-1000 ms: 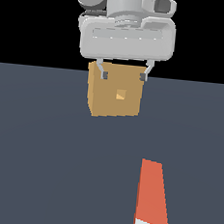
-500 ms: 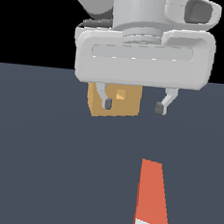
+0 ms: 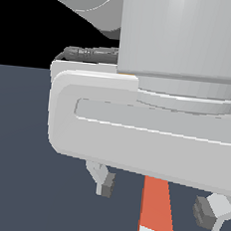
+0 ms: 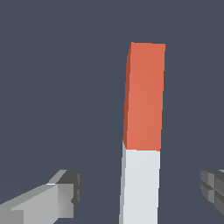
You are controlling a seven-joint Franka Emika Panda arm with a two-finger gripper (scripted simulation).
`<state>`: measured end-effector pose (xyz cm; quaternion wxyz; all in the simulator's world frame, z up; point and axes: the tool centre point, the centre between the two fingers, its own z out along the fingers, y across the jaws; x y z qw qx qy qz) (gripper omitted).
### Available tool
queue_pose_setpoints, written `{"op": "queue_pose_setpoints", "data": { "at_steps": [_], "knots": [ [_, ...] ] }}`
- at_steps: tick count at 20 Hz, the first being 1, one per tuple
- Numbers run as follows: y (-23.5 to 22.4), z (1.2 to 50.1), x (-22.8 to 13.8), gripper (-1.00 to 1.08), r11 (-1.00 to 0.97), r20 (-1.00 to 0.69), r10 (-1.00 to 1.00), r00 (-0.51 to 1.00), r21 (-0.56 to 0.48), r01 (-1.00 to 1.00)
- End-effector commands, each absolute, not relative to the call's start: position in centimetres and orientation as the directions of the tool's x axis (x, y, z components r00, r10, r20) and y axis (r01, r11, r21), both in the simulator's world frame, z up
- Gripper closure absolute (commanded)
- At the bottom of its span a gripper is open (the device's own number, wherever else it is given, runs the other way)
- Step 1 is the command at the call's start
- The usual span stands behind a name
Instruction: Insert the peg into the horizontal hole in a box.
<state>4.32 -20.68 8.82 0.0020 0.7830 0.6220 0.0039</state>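
Note:
The peg [image 3: 156, 209] lies flat on the dark floor, orange-red with a pale grey-white end section [image 4: 140, 183]; the wrist view cuts off its pale end. My gripper [image 3: 157, 199] hangs open above it, one finger on each side, with wide gaps and no contact. Its fingertips [image 3: 107, 184] are dark grey. The gripper's large white body fills the exterior view and hides the box and the hole.
Only the plain dark grey floor [image 3: 20, 188] surrounds the peg. Black background lies beyond the floor's far edge [image 3: 22, 66].
The gripper has come much closer to the exterior camera and over the peg, now straddling it. It covers the tan box, which showed behind it earlier. The peg has not moved.

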Motion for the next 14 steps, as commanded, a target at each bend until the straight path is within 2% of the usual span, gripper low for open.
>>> {"op": "queue_pose_setpoints", "data": {
  "at_steps": [1,7,14],
  "knots": [
    [-22.5,8.0,4.4,-0.92,-0.243,0.002,0.97,0.243,0.005,0.97],
    [-24.7,7.0,4.4,-0.92,-0.266,0.0,0.964,0.266,0.001,0.964],
    [-24.9,6.6,4.3,-0.92,-0.268,0.0,0.963,0.268,0.0,0.963]
  ]
}}
